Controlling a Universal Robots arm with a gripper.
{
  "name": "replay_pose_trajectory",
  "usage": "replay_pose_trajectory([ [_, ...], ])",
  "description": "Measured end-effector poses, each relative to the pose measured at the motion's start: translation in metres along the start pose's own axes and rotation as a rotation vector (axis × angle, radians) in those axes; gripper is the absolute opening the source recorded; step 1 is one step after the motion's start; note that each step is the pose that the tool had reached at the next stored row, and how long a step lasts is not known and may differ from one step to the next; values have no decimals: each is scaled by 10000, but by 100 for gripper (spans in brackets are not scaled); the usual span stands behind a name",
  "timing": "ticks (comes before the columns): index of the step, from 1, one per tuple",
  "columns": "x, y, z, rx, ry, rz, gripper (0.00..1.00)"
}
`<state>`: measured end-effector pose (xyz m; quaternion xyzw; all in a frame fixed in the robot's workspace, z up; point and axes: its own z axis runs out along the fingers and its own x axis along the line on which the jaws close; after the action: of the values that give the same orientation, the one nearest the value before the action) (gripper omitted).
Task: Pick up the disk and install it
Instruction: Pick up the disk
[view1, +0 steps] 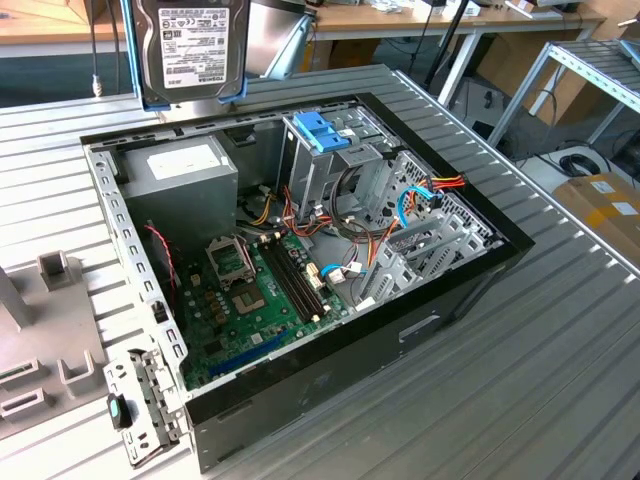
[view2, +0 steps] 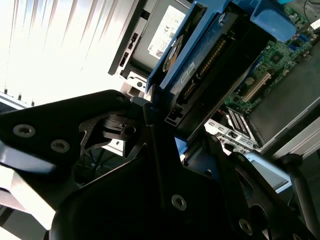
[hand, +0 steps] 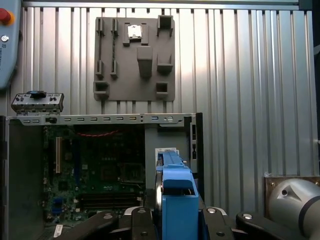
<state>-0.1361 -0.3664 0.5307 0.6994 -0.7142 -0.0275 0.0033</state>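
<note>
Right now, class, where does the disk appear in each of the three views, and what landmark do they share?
Exterior view: the disk hangs label-out at the top edge, above the open case.
First wrist view: the disk is edge-on, held in the gripper, before the motherboard.
Second wrist view: the disk runs slantwise beyond the gripper, connector side showing.
Shared landmark: the green motherboard.

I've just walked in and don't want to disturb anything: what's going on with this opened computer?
The arm's gripper is clamped on the disk, a flat dark metal drive with white label and blue plastic rails, holding it in the air above the open black computer case on the ribbed metal table. It is not yet installed.
</note>
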Motion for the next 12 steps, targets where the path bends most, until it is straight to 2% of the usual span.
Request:
replay_pose_trajectory([
  [12,31,-1,-1,0,1,0,37],
])
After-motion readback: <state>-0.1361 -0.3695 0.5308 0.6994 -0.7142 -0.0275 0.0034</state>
